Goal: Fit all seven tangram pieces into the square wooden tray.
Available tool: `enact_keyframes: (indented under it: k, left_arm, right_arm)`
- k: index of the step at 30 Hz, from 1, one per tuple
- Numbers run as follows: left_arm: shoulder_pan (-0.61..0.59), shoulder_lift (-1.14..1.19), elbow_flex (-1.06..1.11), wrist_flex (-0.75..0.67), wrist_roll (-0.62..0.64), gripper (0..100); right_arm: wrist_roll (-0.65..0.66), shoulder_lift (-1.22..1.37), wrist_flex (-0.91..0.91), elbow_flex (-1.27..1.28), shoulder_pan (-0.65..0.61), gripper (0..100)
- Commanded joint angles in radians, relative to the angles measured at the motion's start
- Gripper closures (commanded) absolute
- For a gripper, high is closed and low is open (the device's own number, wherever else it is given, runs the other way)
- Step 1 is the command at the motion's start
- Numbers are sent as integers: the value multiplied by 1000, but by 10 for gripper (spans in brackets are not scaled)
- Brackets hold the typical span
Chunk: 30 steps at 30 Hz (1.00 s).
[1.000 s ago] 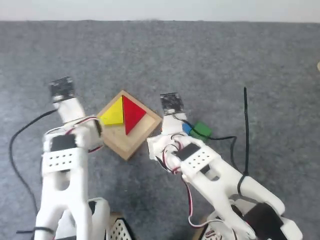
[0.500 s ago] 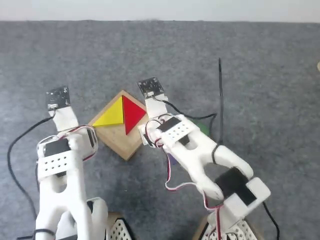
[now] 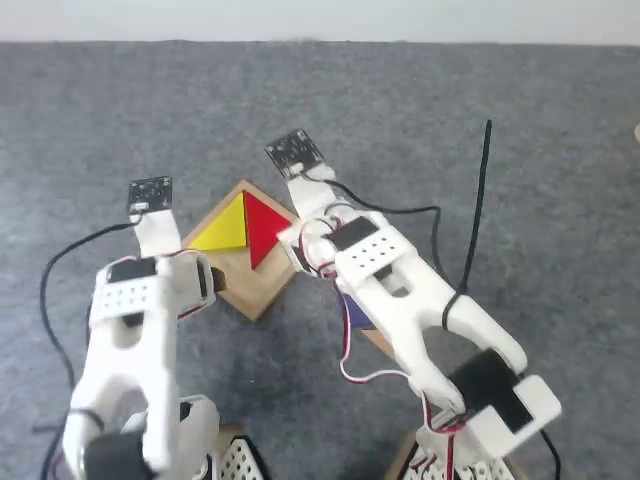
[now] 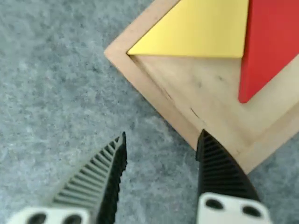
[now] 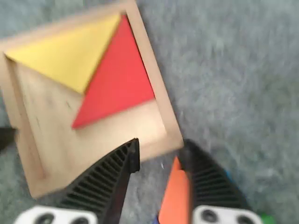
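The square wooden tray (image 3: 240,277) lies turned like a diamond and holds a yellow triangle (image 3: 224,229) and a red triangle (image 3: 263,228) side by side. My left gripper (image 4: 162,135) is open at the tray's (image 4: 196,93) near-left rim, one finger over the rim, the other over the mat. My right gripper (image 5: 161,142) is open just off the tray's (image 5: 51,135) right corner. An orange piece (image 5: 175,193) shows between its fingers, close to one of them and apart from the other. A purple piece (image 3: 355,312) peeks out under the right arm (image 3: 365,255).
Grey carpet covers the table. Slivers of a blue piece (image 5: 227,175) and a green piece (image 5: 266,217) lie beside the right gripper. Black cables run across the mat right of the right arm and left of the left arm (image 3: 135,300).
The right arm has swung left to the tray's right corner and now covers the green and blue pieces. The left arm has shifted right, closer to the tray.
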Motion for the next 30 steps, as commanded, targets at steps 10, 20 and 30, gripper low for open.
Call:
enact_keyframes:
  k: [10, 20, 30]
  left_arm:
    - [2, 126, -136, -15, 32, 778]
    - [0, 124, -142, -29, 29, 778]
    - [0, 124, -143, -29, 29, 778]
  right_arm:
    - [78, 430, 237, -471, 33, 847]
    - [-66, 412, 398, -519, 133, 992]
    - [-66, -140, 262, -149, 197, 991]
